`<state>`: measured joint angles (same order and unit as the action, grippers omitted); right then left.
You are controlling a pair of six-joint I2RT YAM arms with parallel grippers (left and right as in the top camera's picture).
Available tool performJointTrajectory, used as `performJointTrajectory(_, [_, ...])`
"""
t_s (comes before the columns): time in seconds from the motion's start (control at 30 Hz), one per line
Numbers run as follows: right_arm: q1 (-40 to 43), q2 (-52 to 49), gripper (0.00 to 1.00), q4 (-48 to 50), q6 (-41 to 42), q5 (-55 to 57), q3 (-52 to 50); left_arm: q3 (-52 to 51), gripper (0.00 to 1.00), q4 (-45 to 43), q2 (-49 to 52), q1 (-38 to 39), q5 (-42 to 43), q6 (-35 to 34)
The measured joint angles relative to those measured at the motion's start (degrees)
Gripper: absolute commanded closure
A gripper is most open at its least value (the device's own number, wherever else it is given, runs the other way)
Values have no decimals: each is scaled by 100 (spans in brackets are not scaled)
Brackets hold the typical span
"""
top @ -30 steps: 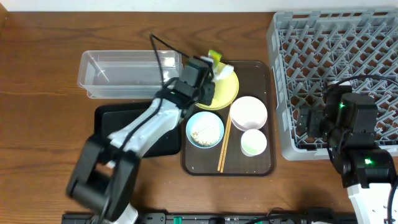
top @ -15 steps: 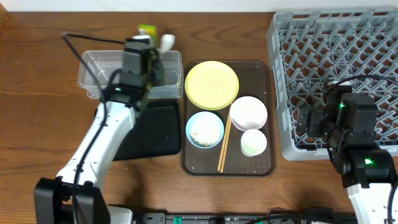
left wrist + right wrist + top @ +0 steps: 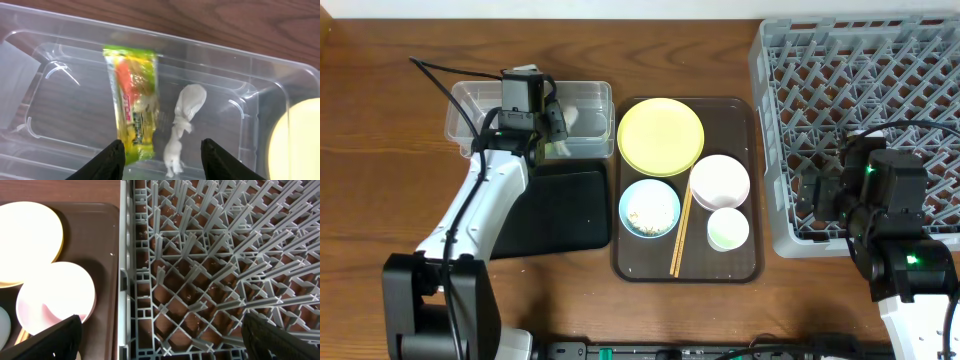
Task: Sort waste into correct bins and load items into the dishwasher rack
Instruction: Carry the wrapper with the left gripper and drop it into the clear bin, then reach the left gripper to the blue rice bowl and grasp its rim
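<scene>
My left gripper point(image 3: 552, 142) point(image 3: 162, 162) is open and empty, above the clear tub point(image 3: 480, 110) point(image 3: 260, 85). The green-and-yellow wrapper point(image 3: 131, 100) and the white scrap point(image 3: 182, 125) lie loose on the tub floor. The yellow plate point(image 3: 660, 135), the light blue bowl point(image 3: 649, 208) with rice scraps, the white bowl point(image 3: 720, 180), the white cup point(image 3: 728, 230) and the chopsticks point(image 3: 680, 232) sit on the brown tray. My right gripper point(image 3: 820, 195) point(image 3: 165, 340) is open and empty over the front left edge of the grey rack point(image 3: 860, 80) point(image 3: 210, 255).
The black tray point(image 3: 565, 215) lies in front of the tub, partly under my left arm. The brown serving tray point(image 3: 740, 270) lies between the black tray and the rack. The white bowl point(image 3: 55, 297) and the plate point(image 3: 27, 230) show in the right wrist view.
My left arm swung left from the yellow plate to the clear tub with the wrapper and white scrap, then let them go into the tub. The right arm has not moved.
</scene>
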<state>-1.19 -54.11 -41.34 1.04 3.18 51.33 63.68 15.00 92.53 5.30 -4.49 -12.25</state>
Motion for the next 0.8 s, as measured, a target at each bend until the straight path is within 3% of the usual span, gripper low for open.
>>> performJointTrajectory(0.2, [0,0,1,-2,0,2,0,0,48,350,-748,107,348,-4])
performJointTrajectory(0.37, [0,0,1,0,0,0,4,46,48,1263,-1318,835,1047,0])
performJointTrajectory(0.53, [0,0,1,0,-2,2,7,46,47,1976,-1023,1843,1344,0])
performJointTrajectory(0.8, [0,0,1,0,0,2,7,46,50,1958,-103,3193,1478,-2])
